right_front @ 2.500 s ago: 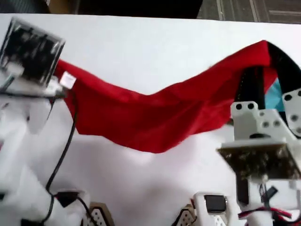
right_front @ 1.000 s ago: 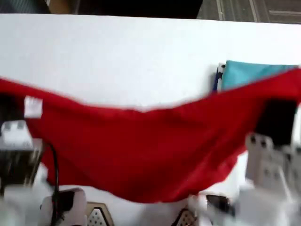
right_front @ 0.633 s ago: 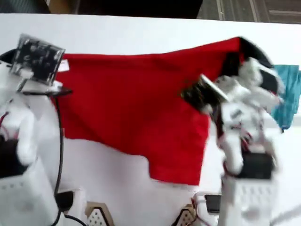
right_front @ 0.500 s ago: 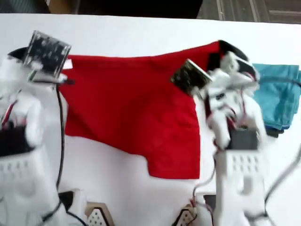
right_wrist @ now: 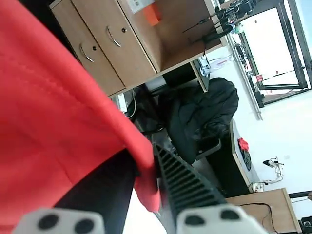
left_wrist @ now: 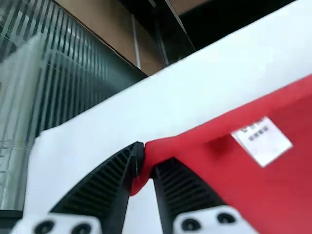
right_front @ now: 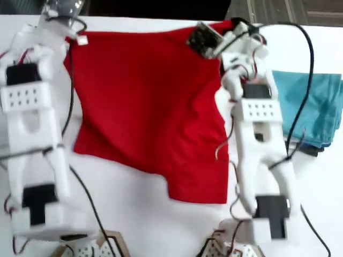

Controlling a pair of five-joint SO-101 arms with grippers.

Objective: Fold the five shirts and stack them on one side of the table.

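A red shirt (right_front: 144,101) lies spread over the white table (right_front: 161,225), its far edge stretched between both arms near the table's far side. My left gripper (left_wrist: 144,158) is shut on the shirt's far left corner (left_wrist: 161,144), close to a white label (left_wrist: 261,139). In the high view that arm stands at the left, its gripper (right_front: 72,35) at the shirt's top left. My right gripper (right_wrist: 146,168) is shut on the red cloth (right_wrist: 58,112); from above it sits at the shirt's far right corner (right_front: 236,27). A folded teal shirt (right_front: 316,107) rests at the right.
The far table edge (right_front: 161,17) runs just behind both grippers, with dark floor beyond. Black cables (right_front: 303,48) loop over the right arm toward the teal shirt. Arm bases (right_front: 48,214) stand at the near edge. Cupboards and a dark chair appear in the right wrist view.
Both arms have swung toward the far edge, carrying the red shirt's top edge with them. The shirt went from hanging bunched to lying spread flat.
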